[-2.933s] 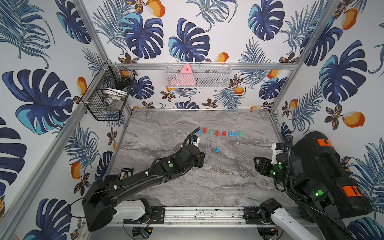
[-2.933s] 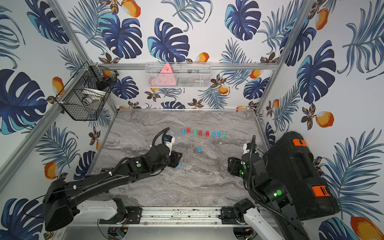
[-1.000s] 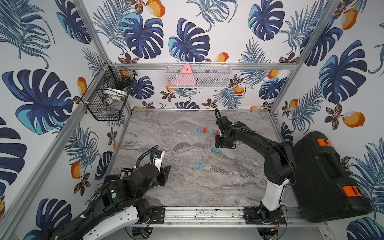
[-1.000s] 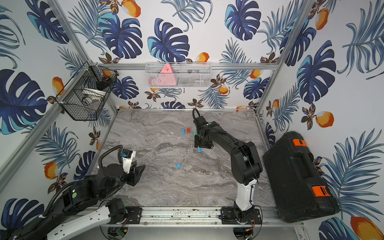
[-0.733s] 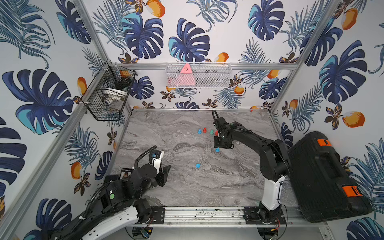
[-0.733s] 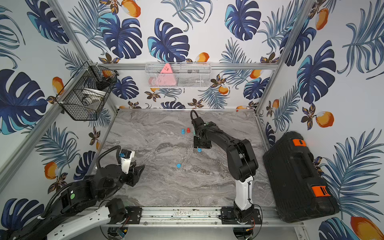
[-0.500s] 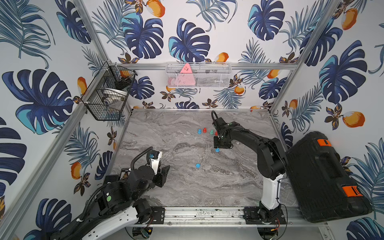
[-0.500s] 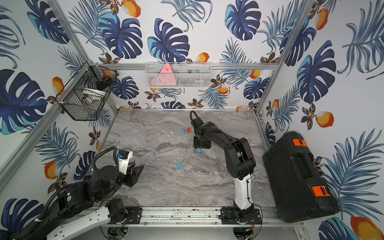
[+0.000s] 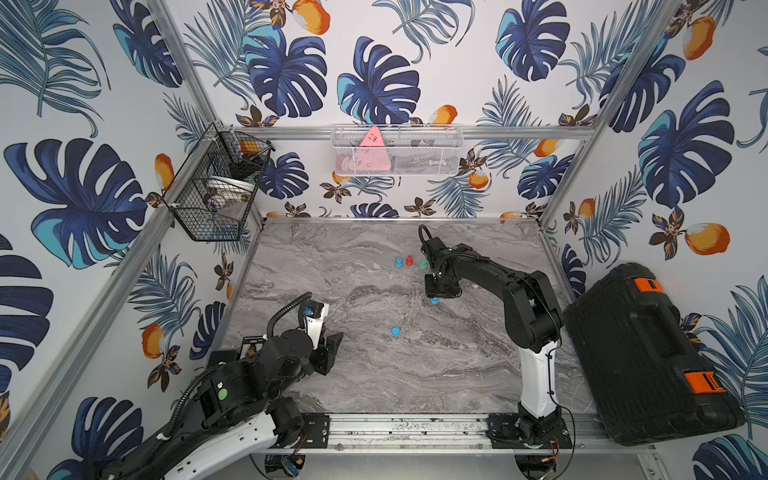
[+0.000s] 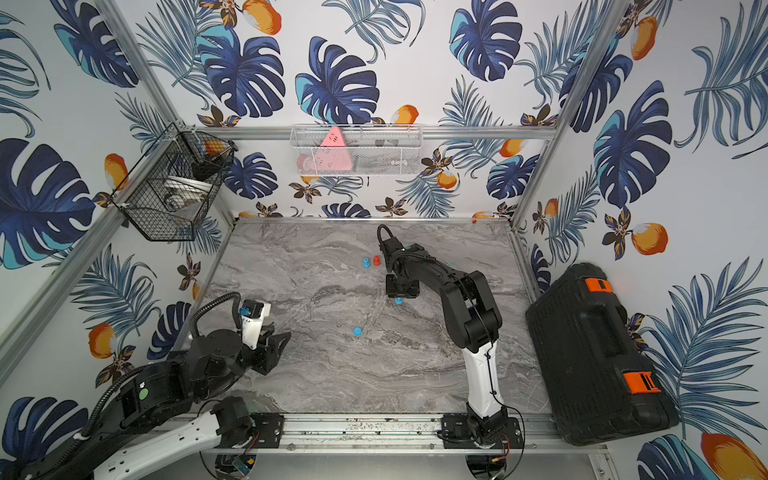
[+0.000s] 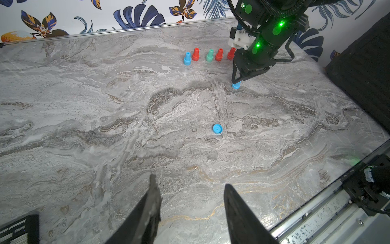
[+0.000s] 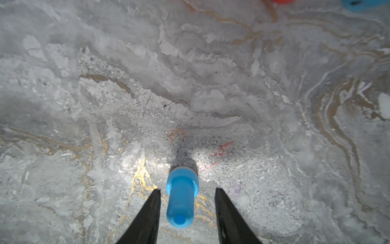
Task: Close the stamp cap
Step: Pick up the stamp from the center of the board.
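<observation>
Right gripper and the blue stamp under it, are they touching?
Apart. The right wrist view shows the blue stamp between the fingers of the right gripper, with a clear gap on each side.

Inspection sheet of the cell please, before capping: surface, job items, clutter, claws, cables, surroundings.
Surface: grey marble tabletop, no spills seen.
Job's things: blue stamp upright; blue cap lies apart from it.
Clutter: spare stamps upright in a row at the back.
Claws: right claw open, straddling the blue stamp, gaps both sides; left claw open, empty.
Cables: wrist cable loops above each arm, no snag seen.
Surroundings: black case beyond the right edge; black wire basket and white mesh basket on the walls.
</observation>
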Controlling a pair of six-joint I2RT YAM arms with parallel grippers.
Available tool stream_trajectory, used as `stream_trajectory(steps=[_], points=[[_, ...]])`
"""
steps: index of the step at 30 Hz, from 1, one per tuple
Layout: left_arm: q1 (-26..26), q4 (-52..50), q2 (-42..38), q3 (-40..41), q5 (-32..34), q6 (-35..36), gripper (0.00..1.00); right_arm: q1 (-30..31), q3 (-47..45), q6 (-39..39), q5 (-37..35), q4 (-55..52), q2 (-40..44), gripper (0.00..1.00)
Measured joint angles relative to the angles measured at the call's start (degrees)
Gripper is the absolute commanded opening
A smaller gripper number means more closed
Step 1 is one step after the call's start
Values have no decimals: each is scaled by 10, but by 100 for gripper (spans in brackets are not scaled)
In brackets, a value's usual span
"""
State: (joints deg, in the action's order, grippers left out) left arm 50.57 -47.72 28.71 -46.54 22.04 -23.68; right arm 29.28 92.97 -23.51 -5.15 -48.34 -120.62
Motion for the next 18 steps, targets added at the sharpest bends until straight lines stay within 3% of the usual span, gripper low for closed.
stream_trajectory(steps=[8,18], points=[[0,1,-5,0,0,0,53,0,16,2,-9,-6,-8,34],[0,1,-4,0,2,0,53,6,30,2,-20,-17,-14,31]])
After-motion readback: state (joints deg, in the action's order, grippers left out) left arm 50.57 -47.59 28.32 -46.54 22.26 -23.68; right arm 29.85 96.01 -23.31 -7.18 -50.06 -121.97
